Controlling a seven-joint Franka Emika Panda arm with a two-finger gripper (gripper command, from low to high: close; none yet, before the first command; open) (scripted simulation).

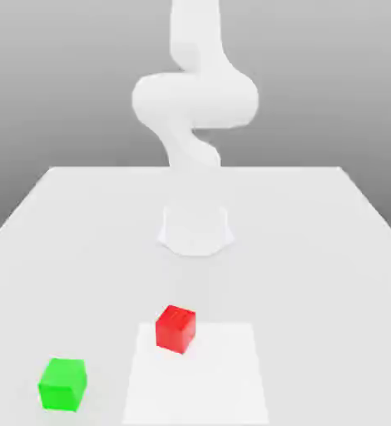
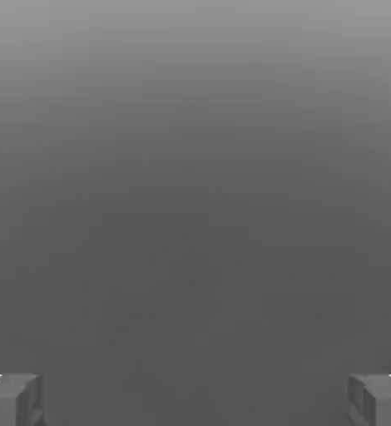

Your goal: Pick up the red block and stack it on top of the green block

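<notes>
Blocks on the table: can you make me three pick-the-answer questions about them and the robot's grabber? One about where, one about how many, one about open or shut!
1. Where is the green block from the red block?
A. On top of it
B. Toward the exterior view's left, apart
C. Touching its right side

2. How many blocks sit on the table?
A. Two
B. Three
C. Five

3. The gripper is:
A. Shut on a block
B. Shut, empty
C. Open, empty

Answers: 1 B, bare table separates them; 2 A, one red, one green; 3 C, fingers stand wide apart with nothing between.

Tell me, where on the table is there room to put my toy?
Most of the table is bare: the whole side at the exterior view's right, and the stretch between the arm's base and the red block. Only the near corner by the green block is busier.
</notes>
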